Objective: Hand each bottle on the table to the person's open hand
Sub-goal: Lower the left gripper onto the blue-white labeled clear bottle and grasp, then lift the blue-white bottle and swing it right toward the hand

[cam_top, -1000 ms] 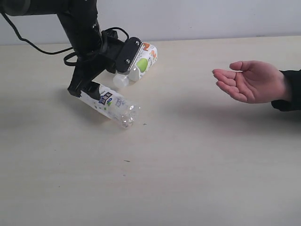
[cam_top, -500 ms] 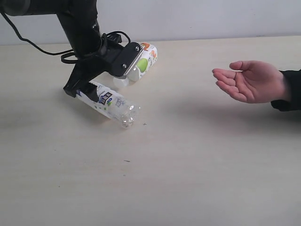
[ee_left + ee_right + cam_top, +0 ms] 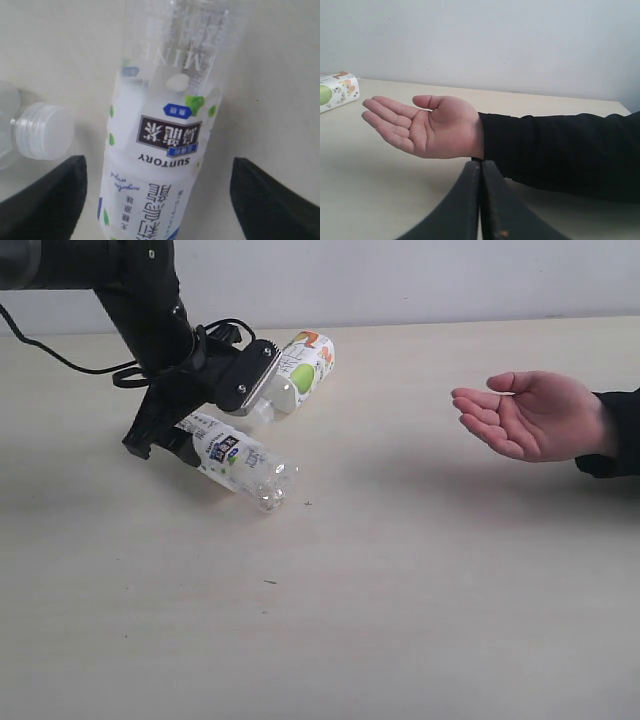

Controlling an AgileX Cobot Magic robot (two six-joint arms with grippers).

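Note:
A clear bottle with a blue-white label (image 3: pixel 240 462) lies on its side on the table (image 3: pixel 400 600), its base pointing toward the front. My left gripper (image 3: pixel 172 438) stands open astride the bottle's labelled end (image 3: pixel 160 150), with a gap between each black finger (image 3: pixel 47 200) and the bottle. Just behind lies a short green-apple-label bottle (image 3: pixel 300 370), whose white cap (image 3: pixel 42 131) shows beside the fingers. The person's open hand (image 3: pixel 535 415) waits palm up at the right. My right gripper (image 3: pixel 480 167) is shut and empty, pointing toward that hand (image 3: pixel 427 127).
A black sleeve (image 3: pixel 560 150) covers the person's forearm above the table's right side. A black cable (image 3: pixel 60 355) trails from the left arm across the back left. A pale wall rises behind the table's far edge.
My left arm has slid left and down along the blue-white bottle toward its capped end, with its jaws still wide. Neither bottle nor the hand has moved.

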